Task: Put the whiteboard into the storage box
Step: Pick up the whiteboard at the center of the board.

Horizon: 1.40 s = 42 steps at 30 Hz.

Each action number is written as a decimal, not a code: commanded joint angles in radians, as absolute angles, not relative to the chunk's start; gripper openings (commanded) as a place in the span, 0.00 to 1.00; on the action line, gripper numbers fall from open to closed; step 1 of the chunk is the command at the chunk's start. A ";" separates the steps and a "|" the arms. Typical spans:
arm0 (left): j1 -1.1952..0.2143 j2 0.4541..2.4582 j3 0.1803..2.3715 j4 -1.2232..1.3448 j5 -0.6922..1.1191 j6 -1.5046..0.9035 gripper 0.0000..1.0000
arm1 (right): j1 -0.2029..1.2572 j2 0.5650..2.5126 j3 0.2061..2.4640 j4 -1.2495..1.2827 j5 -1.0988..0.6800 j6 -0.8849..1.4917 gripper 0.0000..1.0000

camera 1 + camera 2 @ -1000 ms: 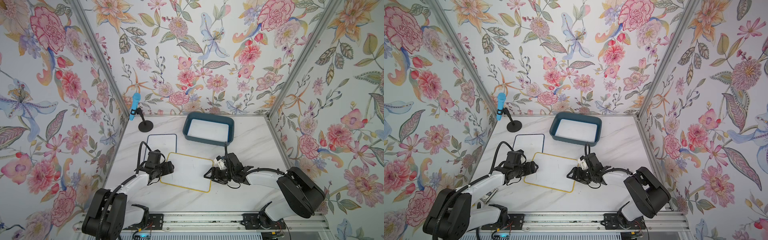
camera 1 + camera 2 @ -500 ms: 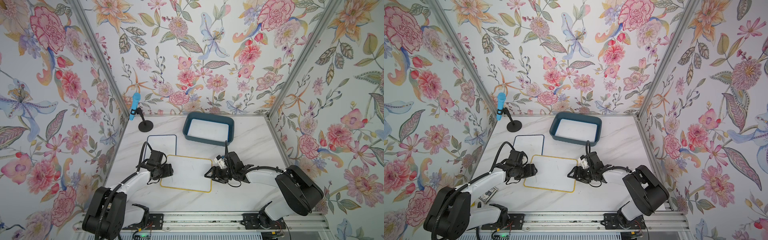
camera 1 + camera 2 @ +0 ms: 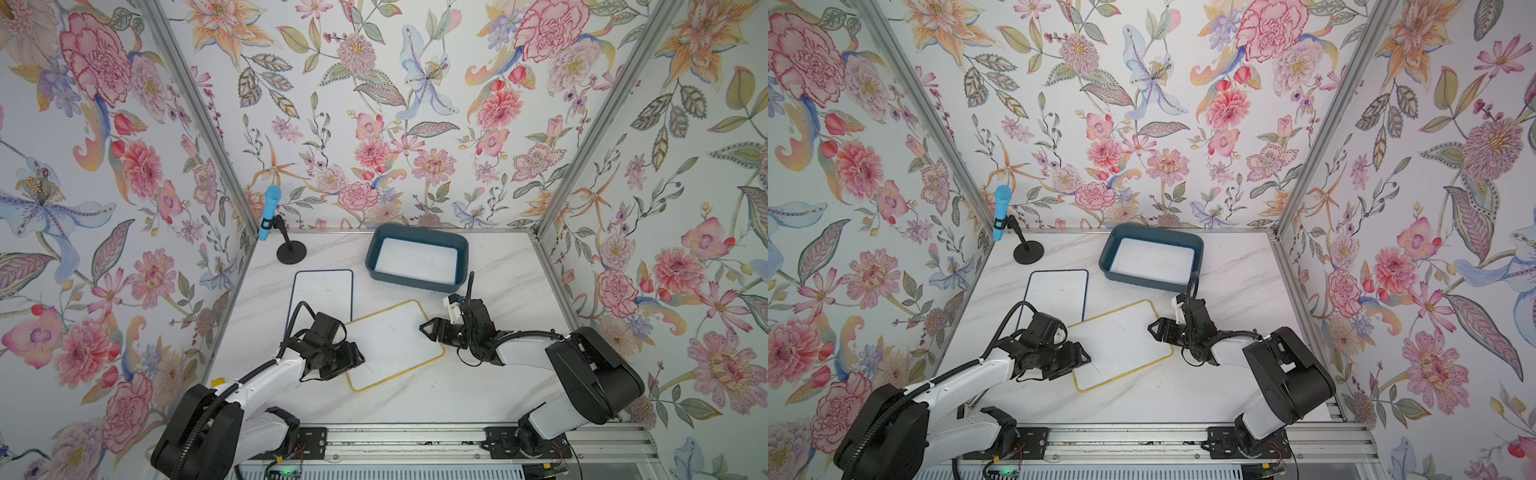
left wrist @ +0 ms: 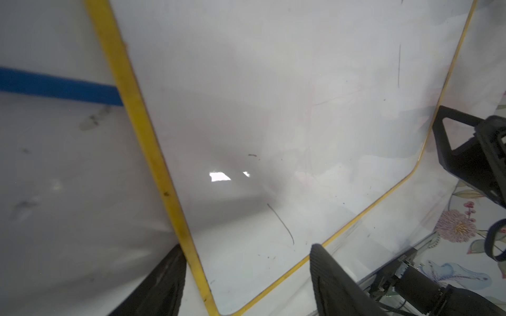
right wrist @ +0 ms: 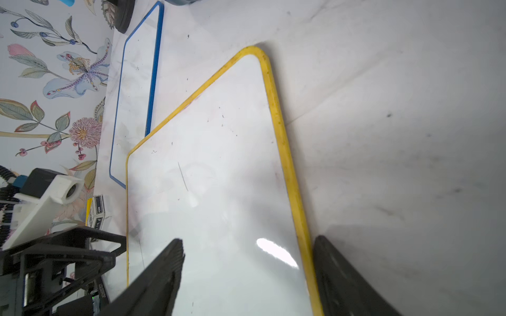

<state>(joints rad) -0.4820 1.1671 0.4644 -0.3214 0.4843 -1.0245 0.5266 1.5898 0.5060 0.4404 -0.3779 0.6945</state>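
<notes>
Whiteboard [image 5: 219,191] edged yellow carries pen strokes [image 5: 183,176]; label [image 5: 99,210] unreadable.

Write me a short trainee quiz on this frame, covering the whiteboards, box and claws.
1. True or false: the yellow-edged whiteboard lies inside the storage box.
2. The left claw and right claw are at the yellow-edged whiteboard's: A) same side, B) opposite sides, C) neither side.
3. What colour edges the partly covered whiteboard?
Key: 1 false; 2 B; 3 blue.
</notes>
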 commanded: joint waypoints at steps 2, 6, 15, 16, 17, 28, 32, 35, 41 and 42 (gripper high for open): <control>-0.540 1.111 0.398 0.207 0.773 -1.159 0.73 | 0.632 1.705 0.408 0.282 -0.634 0.767 0.75; -0.540 1.087 0.326 0.274 0.714 -1.192 0.75 | 0.642 1.703 0.390 0.309 -0.642 0.790 0.75; -0.549 1.106 0.226 0.490 0.637 -1.257 0.74 | 0.712 1.636 0.362 0.278 -0.619 0.801 0.74; -0.549 1.101 0.235 0.477 0.628 -1.248 0.73 | 0.716 1.629 0.358 0.274 -0.617 0.802 0.74; -0.549 1.100 0.244 0.451 0.620 -1.232 0.72 | 0.716 1.622 0.354 0.264 -0.613 0.801 0.74; -0.491 0.999 0.290 0.127 0.623 -1.099 0.84 | 0.567 1.466 0.326 0.060 -0.579 0.710 0.75; -0.390 0.914 0.320 -0.025 0.656 -1.027 0.88 | 0.517 1.400 0.324 -0.022 -0.569 0.663 0.75; -0.330 0.879 0.331 -0.073 0.708 -0.991 0.88 | 0.496 1.384 0.326 -0.044 -0.569 0.651 0.75; -0.310 0.890 0.332 -0.095 0.734 -0.955 0.64 | 0.482 1.384 0.337 -0.063 -0.568 0.644 0.75; -0.311 0.892 0.322 -0.070 0.745 -0.966 0.60 | 0.482 1.381 0.339 -0.067 -0.568 0.643 0.75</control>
